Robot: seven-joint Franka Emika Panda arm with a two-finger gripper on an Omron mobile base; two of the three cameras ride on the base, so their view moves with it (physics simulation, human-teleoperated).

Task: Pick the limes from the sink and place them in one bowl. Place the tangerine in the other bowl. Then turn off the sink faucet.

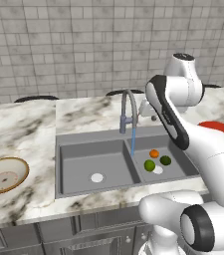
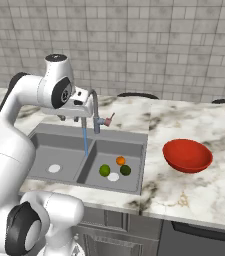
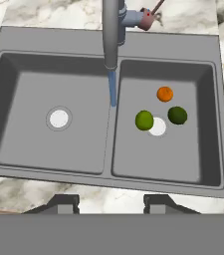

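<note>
The two dark fingertips of the white arm's tool (image 3: 111,201) were seen at the bottom of the hand view, spread wide apart on nothing and held high above the grey metal double-basin sink (image 3: 108,47). In that view the lighter green lime (image 3: 144,120) lay at about 9 o'clock of the round white drain (image 3: 158,127) of the right basin, touching its edge, and the darker green lime (image 3: 177,115) at about 2 o'clock of it. The small orange tangerine (image 3: 165,93) was seen near them, at about 12 o'clock of the drain and apart from both limes. A thin blue stream of water (image 3: 112,88) was seen falling from the spout of the grey gooseneck faucet (image 3: 111,30) onto the divider between the basins. The shallow glossy red bowl (image 2: 187,155) stood on the marbled worktop (image 2: 209,125) at 3 o'clock of the sink, and the tan-rimmed bowl with the pale inside (image 1: 3,175) at 9 o'clock of it.
</note>
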